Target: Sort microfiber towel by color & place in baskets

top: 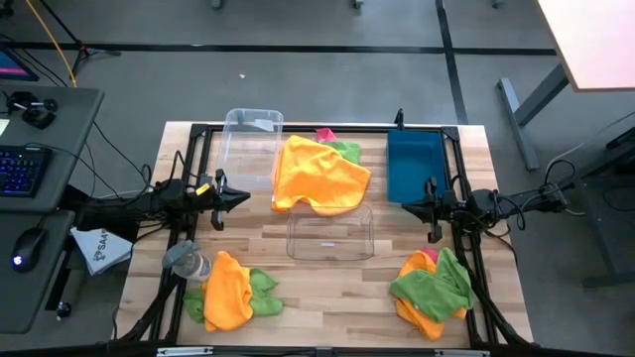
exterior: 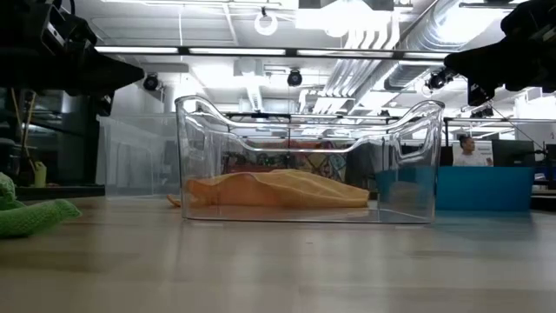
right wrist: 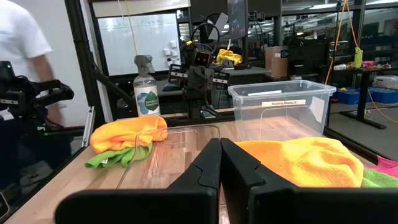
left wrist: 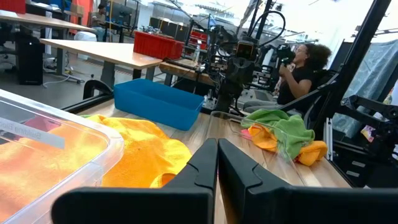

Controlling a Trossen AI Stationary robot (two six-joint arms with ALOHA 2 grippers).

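Note:
A large orange towel (top: 317,174) lies spread on the table between the far clear bin (top: 253,149) and the blue bin (top: 412,164). Its near edge reaches the middle clear bin (top: 330,236). Pink (top: 325,135) and green (top: 347,151) cloth show at its far edge. An orange-and-green pile (top: 230,290) lies near left. A green-on-orange pile (top: 432,283) lies near right. My left gripper (top: 243,197) is shut and empty, hovering left of the orange towel. My right gripper (top: 407,207) is shut and empty, hovering right of the middle bin.
A clear spray bottle (top: 189,261) lies at the near left beside the pile. A white printed bag (top: 99,248) sits off the table's left edge. A black frame (top: 298,128) runs along the table's far edge and sides. People show in the room beyond.

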